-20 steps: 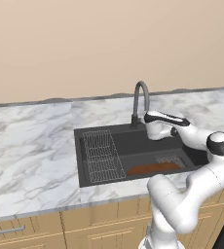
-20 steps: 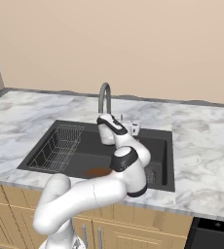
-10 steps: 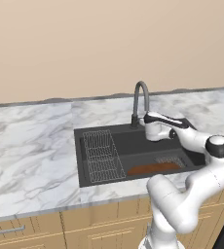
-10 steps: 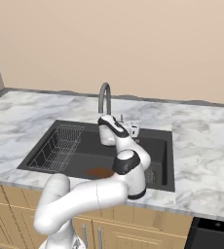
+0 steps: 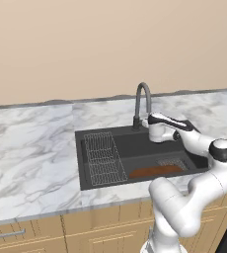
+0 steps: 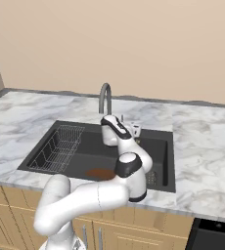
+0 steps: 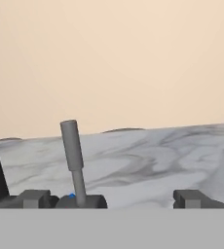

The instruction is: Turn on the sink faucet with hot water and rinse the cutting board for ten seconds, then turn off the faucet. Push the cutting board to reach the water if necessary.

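Marbled counter point(image 5: 31, 148) surrounds the sink point(image 5: 135, 129). Your gripper point(image 7: 111, 198) is open beside the sink faucet point(image 5: 142, 101); its lever point(image 7: 73, 160) stands upright near the left fingertip. The cutting board point(image 5: 155, 171) lies in front of the faucet.

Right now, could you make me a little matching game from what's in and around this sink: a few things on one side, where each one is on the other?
Things:
1. cutting board
2. wire rack
3. faucet
4. gripper

Places:
A. at the sink's back rim, arching over the basin
B. close to the faucet's lever
C. flat on the basin floor by the front wall
D. in the basin's left part in the left base view

Pairs: 1-C, 2-D, 3-A, 4-B
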Controlling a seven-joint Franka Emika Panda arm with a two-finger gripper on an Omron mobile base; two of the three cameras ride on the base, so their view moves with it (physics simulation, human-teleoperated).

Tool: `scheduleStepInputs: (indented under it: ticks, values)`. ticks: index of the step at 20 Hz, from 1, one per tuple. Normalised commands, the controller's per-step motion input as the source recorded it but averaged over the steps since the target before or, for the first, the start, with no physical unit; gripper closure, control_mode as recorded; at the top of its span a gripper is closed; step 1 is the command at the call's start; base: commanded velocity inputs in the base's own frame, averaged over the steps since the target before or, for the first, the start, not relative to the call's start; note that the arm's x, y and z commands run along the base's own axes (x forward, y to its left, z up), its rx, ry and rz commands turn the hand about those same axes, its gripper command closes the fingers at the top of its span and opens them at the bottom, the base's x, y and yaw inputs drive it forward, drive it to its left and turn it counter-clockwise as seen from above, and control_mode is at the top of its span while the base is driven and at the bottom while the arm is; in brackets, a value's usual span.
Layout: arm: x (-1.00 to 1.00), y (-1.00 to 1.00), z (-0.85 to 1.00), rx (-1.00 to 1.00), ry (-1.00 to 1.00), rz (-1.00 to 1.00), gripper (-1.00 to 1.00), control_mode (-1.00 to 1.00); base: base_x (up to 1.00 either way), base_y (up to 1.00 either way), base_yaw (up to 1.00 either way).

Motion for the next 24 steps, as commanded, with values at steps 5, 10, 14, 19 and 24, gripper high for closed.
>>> scheduleStepInputs:
  ticks: [5, 10, 14, 19, 24]
  values:
    - [0.17, 0.00, 0.00, 0.00, -0.04, 0.00, -1.00, -1.00, 0.00, 0.00, 0.00]
    - [0.15, 0.00, 0.00, 0.00, -0.04, 0.00, -1.00, -1.00, 0.00, 0.00, 0.00]
    - [0.05, 0.00, 0.00, 0.00, 0.00, 0.00, -1.00, -1.00, 0.00, 0.00, 0.00]
    - [0.00, 0.02, 0.00, 0.00, 0.00, 0.00, -1.00, -1.00, 0.00, 0.00, 0.00]
    - [0.01, 0.02, 0.00, 0.00, 0.00, 0.00, -1.00, -1.00, 0.00, 0.00, 0.00]
